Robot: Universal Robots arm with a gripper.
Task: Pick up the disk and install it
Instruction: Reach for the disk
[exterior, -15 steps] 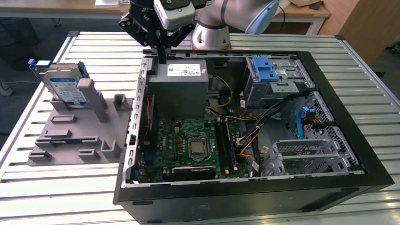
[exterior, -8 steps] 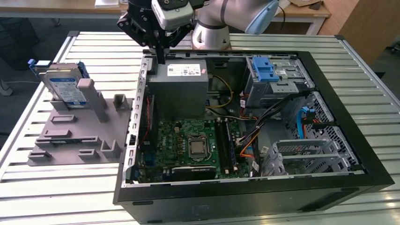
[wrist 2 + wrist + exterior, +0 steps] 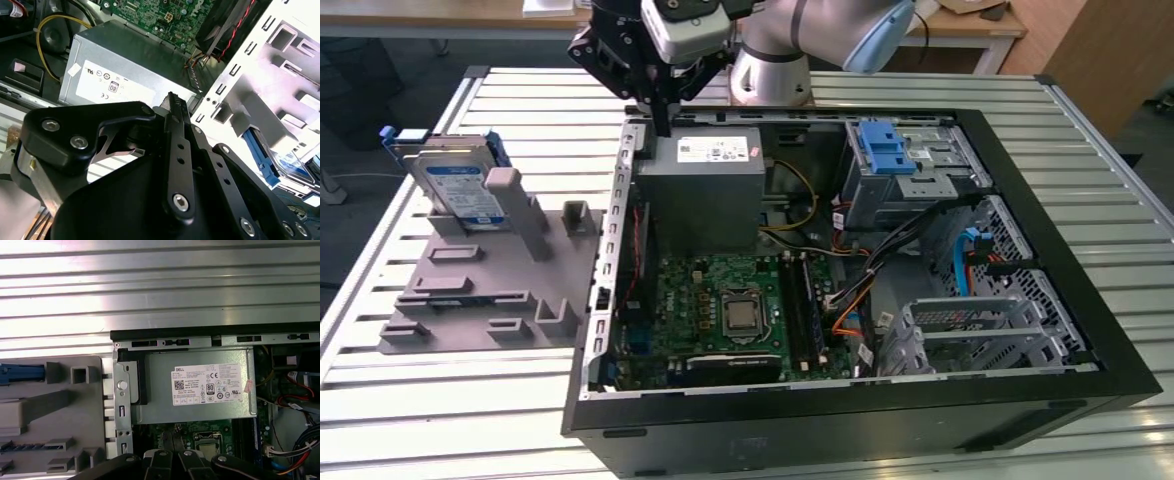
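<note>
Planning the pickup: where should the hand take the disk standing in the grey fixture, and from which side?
Probably the upper edge, pinched across its two flat faces, coming down from above. The disk stands nearly upright in the grey fixture, whose slot and post cover its lower part, leaving the top free.

You get soft, even overhead light in the exterior view, with no hard shadows. The slatted table (image 3: 440, 420) reads bright and the inside of the computer case (image 3: 854, 430) sits dim. In the second wrist view the grey fixture (image 3: 295, 60) and the metal wall beside it blow out to white glare. The gripper (image 3: 172, 102), close to that lens, is black and sharp. In the first wrist view the slats glare in bands, and the power supply box (image 3: 195, 385) is evenly lit.
</note>
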